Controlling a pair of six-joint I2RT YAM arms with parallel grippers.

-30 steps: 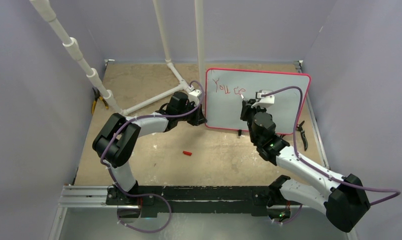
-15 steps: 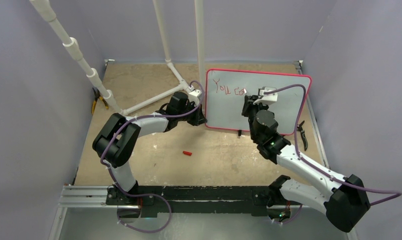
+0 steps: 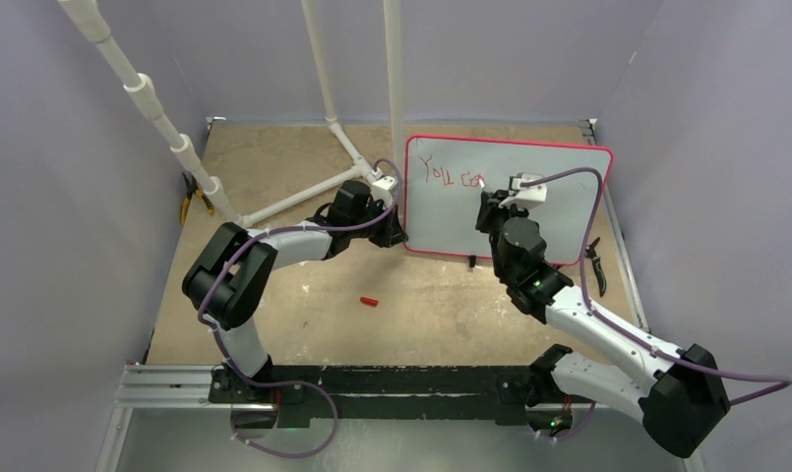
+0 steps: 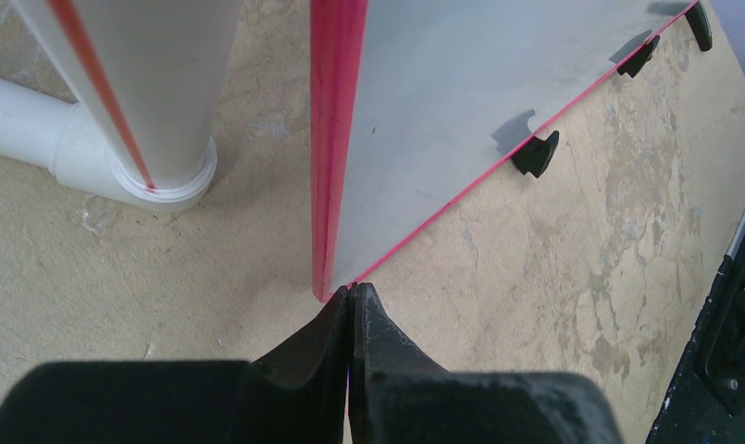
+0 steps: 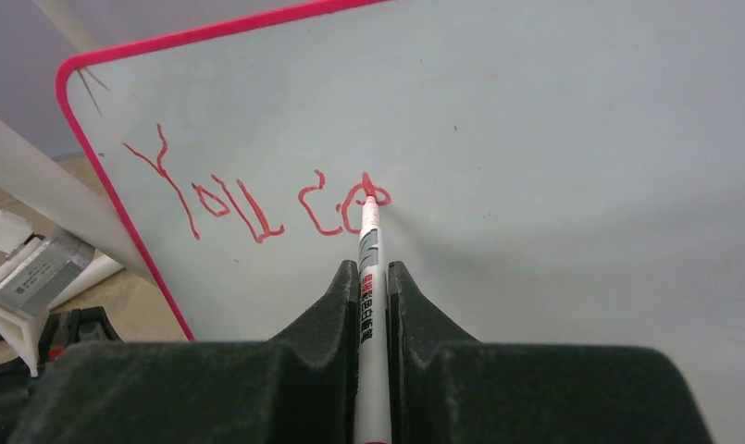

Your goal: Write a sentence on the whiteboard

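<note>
The whiteboard [image 3: 559, 197] stands upright at the back right, white with a red-pink frame. The sentence [image 3: 449, 175] in red sits at its upper left; in the right wrist view it [image 5: 248, 199] reads roughly "you co". My right gripper [image 3: 487, 200] is shut on a white marker [image 5: 368, 242], seen between my fingers [image 5: 373, 270], with its red tip touching the board face [image 5: 581, 139] at the last letter. My left gripper [image 3: 399, 236] is shut [image 4: 352, 291] on the board's lower left corner [image 4: 328, 277].
A red marker cap [image 3: 370, 301] lies on the table in front of the board. White PVC pipes [image 3: 323, 59] stand left of the board, one close to my left gripper [image 4: 146, 92]. Black board feet [image 4: 538, 153] rest on the table. A black tool [image 3: 596, 261] lies at right.
The right gripper shifted slightly up and right along the board, and the second word gained a rounded stroke. The left arm has not moved.
</note>
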